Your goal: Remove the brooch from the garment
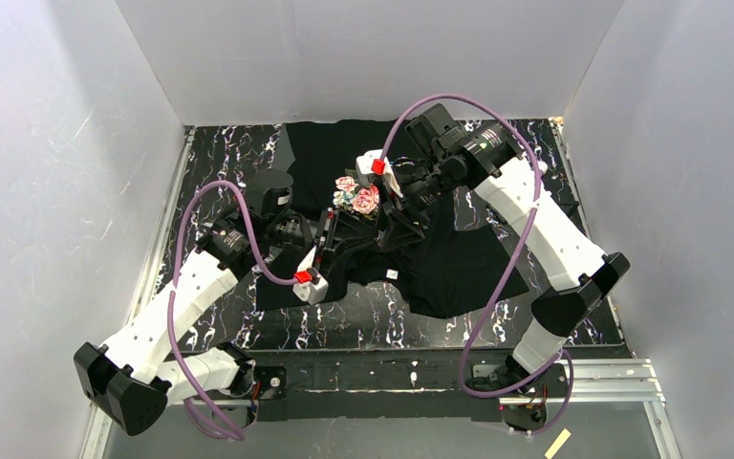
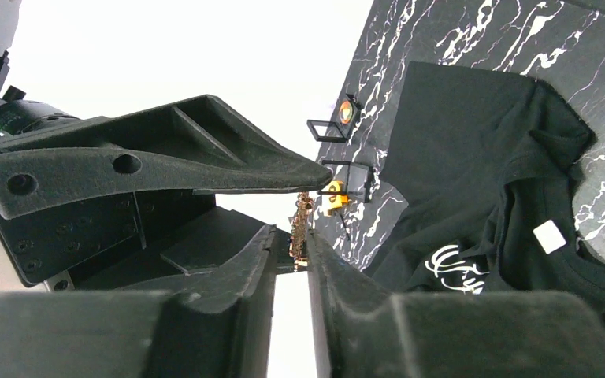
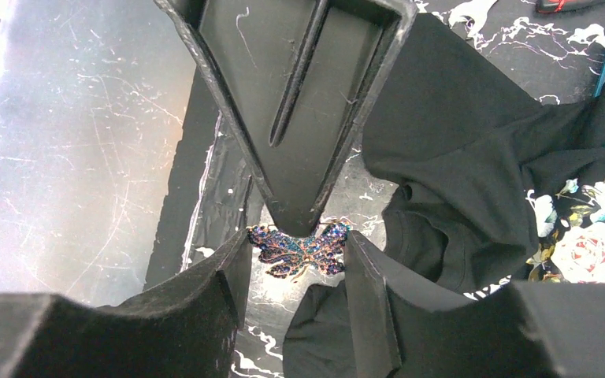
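Brooch [image 3: 299,250] — sparkly blue-purple butterfly — up above table [image 2: 473,31], between both grippers. Right gripper [image 3: 295,240]: fingers half wide, one touching each wing tip, holding it. Left gripper [image 2: 291,232]: fingers close together, thin gap, brooch edge inside — cannot tell if squeezing. Black shirt [image 3: 457,142] with pink roses lies crumpled on table, beside and below brooch.
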`<act>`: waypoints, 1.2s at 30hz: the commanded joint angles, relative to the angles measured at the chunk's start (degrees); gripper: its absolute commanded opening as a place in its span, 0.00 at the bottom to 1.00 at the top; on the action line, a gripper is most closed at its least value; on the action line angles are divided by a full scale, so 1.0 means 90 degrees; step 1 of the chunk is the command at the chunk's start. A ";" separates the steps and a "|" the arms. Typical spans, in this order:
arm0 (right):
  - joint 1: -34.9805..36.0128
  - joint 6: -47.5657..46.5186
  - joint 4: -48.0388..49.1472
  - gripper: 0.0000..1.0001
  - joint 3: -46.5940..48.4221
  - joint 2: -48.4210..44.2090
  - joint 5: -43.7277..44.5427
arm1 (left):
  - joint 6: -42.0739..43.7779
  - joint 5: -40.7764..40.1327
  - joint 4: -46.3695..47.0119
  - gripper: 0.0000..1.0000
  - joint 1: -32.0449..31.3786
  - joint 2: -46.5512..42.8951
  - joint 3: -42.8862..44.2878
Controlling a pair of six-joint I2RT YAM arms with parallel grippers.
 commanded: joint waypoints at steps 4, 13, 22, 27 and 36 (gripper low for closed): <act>0.0014 0.0243 0.0145 0.45 0.0024 -0.0128 0.0005 | -0.0104 -0.0373 -0.0061 0.41 -0.0021 -0.0141 0.0126; -0.1195 0.0952 0.0506 0.42 -0.0789 -0.0358 0.0131 | -0.1977 -0.1711 0.0206 0.67 0.0207 -0.0531 0.0014; -0.4174 0.1113 0.0366 0.41 -0.2019 -0.0278 0.1223 | -0.6582 -0.4478 0.0307 0.73 0.0233 0.0171 0.0932; -0.5063 0.1909 0.1212 0.41 -0.2548 -0.0230 0.2625 | -0.8152 -0.5063 0.0015 0.76 0.0369 0.0604 0.1252; -0.5069 0.3659 0.2520 0.38 -0.2597 0.0435 0.4712 | -0.8686 -0.5383 0.0439 0.77 0.0389 0.0775 0.1086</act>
